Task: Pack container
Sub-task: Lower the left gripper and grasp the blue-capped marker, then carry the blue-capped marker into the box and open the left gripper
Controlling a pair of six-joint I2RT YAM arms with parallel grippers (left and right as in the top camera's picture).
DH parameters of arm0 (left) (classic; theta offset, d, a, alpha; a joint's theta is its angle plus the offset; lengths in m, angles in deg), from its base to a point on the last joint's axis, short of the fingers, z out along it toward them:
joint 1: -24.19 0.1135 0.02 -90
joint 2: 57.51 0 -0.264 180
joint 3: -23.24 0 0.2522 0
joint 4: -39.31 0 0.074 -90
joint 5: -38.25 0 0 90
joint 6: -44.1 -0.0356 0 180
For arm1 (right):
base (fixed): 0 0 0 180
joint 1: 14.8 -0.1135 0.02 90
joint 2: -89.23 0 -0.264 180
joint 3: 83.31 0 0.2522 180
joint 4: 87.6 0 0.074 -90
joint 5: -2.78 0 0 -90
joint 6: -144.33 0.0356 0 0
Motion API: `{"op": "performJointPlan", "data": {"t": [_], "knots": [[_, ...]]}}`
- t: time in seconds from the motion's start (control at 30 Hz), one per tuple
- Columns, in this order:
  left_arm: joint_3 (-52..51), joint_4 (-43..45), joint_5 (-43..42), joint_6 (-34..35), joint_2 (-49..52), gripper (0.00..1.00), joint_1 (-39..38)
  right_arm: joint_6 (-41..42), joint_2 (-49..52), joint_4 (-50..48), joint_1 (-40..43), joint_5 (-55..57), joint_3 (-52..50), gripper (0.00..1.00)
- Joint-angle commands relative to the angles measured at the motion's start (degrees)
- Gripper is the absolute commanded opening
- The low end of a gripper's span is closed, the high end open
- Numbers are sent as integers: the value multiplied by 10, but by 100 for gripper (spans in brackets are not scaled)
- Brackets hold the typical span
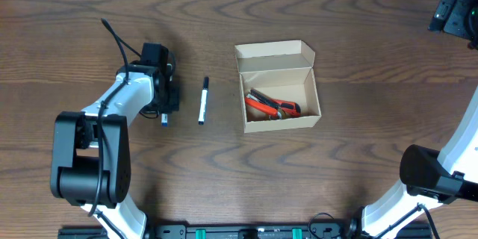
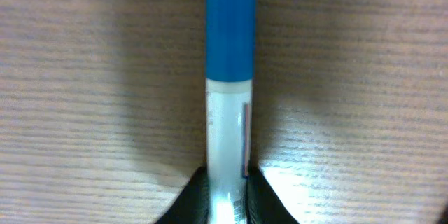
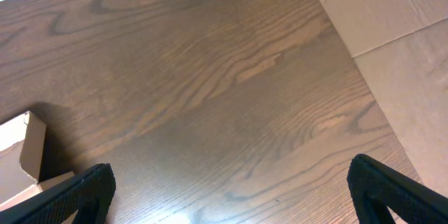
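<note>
- The box (image 1: 278, 88) sits on the table (image 1: 358, 164) right of centre, open – its lid (image 1: 273, 51) stands up along the far edge.
- Inside it lies a tool with orange-red handles (image 1: 273, 106), slanted across the floor of the box; a dark item beside them is too small to make out.
- The left gripper (image 2: 226, 192) is clamped on a blue marker (image 2: 229, 70), one finger on each side of the white barrel, with the blue cap pointing away from the wrist camera.
- From overhead, this gripper is well left of the box, with one end of the blue marker showing at its near side.
- A black marker (image 1: 202, 101) lies on the table between the left gripper and the box, touching neither.
- The right gripper (image 3: 231, 189) is spread wide and holds nothing – it hangs over bare wood at the table's far right, well apart from the box.
</note>
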State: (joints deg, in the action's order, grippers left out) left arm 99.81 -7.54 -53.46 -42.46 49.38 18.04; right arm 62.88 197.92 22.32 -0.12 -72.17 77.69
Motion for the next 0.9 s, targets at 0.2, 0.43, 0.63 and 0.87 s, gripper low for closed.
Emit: {"op": "performJointPlan", "data": {"t": [0.2, 0.43, 0.63, 0.87], "knots": [[-7, -8, 24, -2, 30, 6, 1, 6, 0, 0, 3, 6, 0, 99], [54, -53, 12, -2, 28, 6, 1, 6, 0, 0, 3, 6, 0, 99], [169, -149, -28, -25, 28, 6, -21, 6, 0, 0, 3, 6, 0, 99], [307, -237, -28, -59, 28, 6, -103, 6, 0, 0, 3, 6, 0, 99]]}}
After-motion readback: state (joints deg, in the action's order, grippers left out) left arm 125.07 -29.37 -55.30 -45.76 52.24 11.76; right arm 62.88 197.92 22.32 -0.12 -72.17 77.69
